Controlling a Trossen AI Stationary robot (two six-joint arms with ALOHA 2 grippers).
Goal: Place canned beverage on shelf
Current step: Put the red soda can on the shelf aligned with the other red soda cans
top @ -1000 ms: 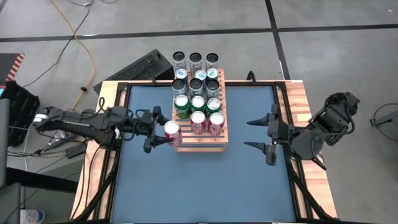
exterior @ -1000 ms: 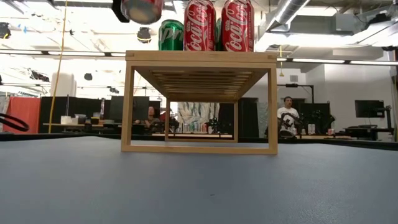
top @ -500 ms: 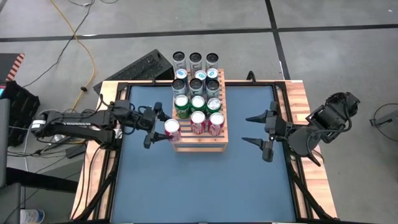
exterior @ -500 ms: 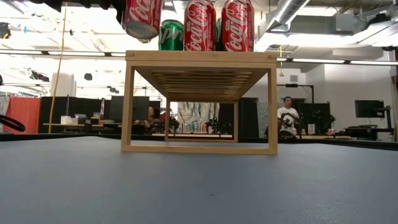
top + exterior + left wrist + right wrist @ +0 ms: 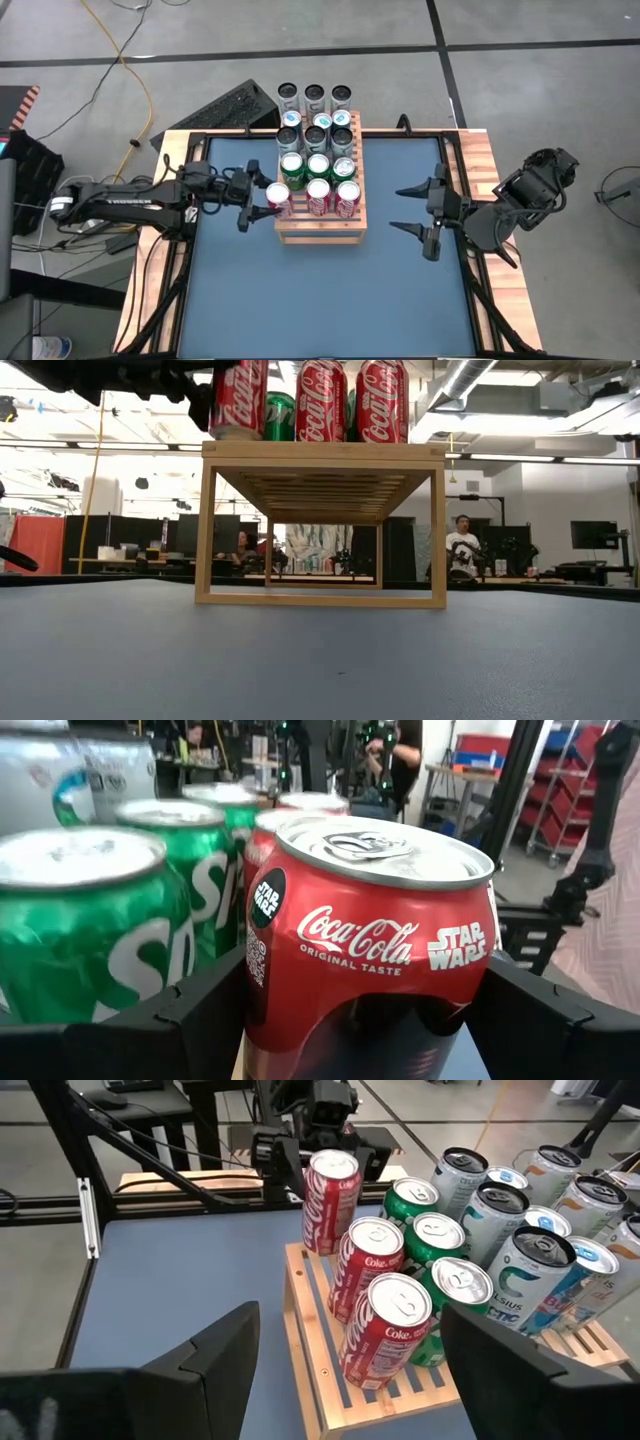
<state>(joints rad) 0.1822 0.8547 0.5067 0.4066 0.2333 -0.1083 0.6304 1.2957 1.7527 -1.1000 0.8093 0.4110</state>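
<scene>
The left gripper (image 5: 262, 202) holds a red Coca-Cola can (image 5: 278, 196) between its fingers (image 5: 205, 1005), which stand wide around the can's body, one on each side. The can stands upright, its long axis vertical, at the near left corner of the slatted wooden shelf (image 5: 322, 226). In the low view its base (image 5: 238, 432) sits at the level of the shelf top, so it looks set down or very nearly so, though whether its full weight rests on the slats cannot be told. It fills the open place in the nearest row, just beside two other Coca-Cola cans (image 5: 320, 195); behind them stand green Sprite cans (image 5: 292, 168) and, farther back, pale Celsius cans (image 5: 525, 1275).

The relation that matters now is that the can lies between the left fingers, with its neighbour close on its far-right side. Release would likely call for the fingers to spread and the arm to draw back leftward, clear of the upright can, without tipping it off the shelf edge.

The right gripper (image 5: 415, 211) waits with fingers spread and empty above the blue desk (image 5: 320, 300), well to the right of the shelf.
</scene>
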